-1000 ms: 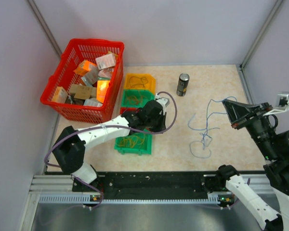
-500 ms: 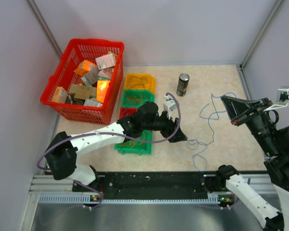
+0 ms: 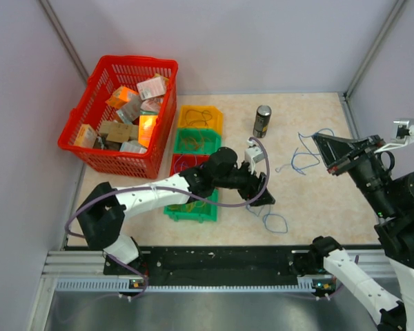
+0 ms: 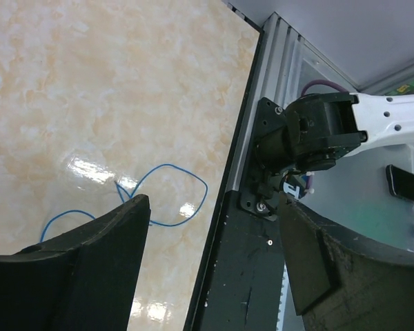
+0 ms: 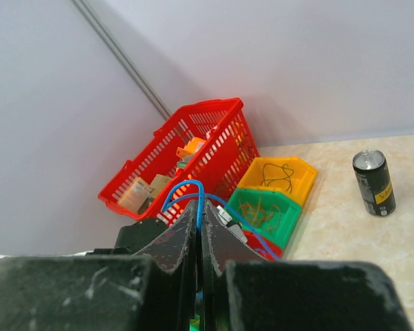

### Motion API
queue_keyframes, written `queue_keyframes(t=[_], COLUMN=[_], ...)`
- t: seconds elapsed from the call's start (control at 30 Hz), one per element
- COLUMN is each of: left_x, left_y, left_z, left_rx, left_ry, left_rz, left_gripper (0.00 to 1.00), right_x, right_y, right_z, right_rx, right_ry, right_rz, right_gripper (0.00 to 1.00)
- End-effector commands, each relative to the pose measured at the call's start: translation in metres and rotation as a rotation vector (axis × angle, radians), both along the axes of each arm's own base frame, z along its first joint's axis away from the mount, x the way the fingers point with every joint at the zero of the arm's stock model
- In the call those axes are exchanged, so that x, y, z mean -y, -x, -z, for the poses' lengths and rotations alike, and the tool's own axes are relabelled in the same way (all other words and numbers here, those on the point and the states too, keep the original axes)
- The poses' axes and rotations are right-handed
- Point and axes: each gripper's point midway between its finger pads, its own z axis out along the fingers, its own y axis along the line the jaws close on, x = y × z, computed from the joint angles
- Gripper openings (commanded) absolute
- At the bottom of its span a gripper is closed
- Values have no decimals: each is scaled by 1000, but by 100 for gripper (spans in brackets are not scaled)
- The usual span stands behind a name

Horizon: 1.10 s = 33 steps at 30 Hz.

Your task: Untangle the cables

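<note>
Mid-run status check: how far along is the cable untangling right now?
Looks done: separate wires lie in the yellow bin and the near green bin. In hand: the right tool is shut on the blue cable, lifting part of it off the table; the left tool is open above the cable's low loop, gripping nothing. Left: the blue cable has kinks and loops and sits outside every bin.

Soft, even light is falling from above, casting only faint shadows. Glare is shining off the table [image 4: 90, 169] in the left wrist view. A carton [image 3: 148, 127] in the basket [image 3: 96, 83] is glowing overexposed orange. The right fingers [image 5: 169, 247] are blurring near the lens.
</note>
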Motion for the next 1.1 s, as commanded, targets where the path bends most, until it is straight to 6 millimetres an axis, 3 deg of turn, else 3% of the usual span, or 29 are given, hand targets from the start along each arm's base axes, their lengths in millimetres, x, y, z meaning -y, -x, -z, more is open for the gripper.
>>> queue_keyframes(t=[0.0, 0.3, 0.43, 0.53, 0.77, 0.9, 1.07], left_x=[-8, -42, -43, -31, 4, 15, 12], left_y=[-2, 0, -8, -14, -17, -9, -9], left_z=[-42, -127, -149, -150, -127, -120, -105], left_rx=[119, 254, 276, 292, 211, 171, 161], left_ry=[96, 315, 339, 311, 228, 224, 184], left_rz=[-30, -147, -191, -167, -75, -23, -30], left_gripper=[79, 93, 94, 93, 89, 66, 39], right_x=[2, -22, -34, -43, -55, -56, -54], right_y=[-8, -26, -27, -27, -26, -25, -24], right_z=[5, 69, 91, 100, 111, 113, 114], right_rx=[-6, -160, -226, -257, -294, -302, -295], right_ry=[7, 61, 53, 30, -5, -13, -13], right_rz=[29, -56, -115, -158, -226, -232, -221], right_gripper=[0, 0, 0, 0, 0, 0, 0])
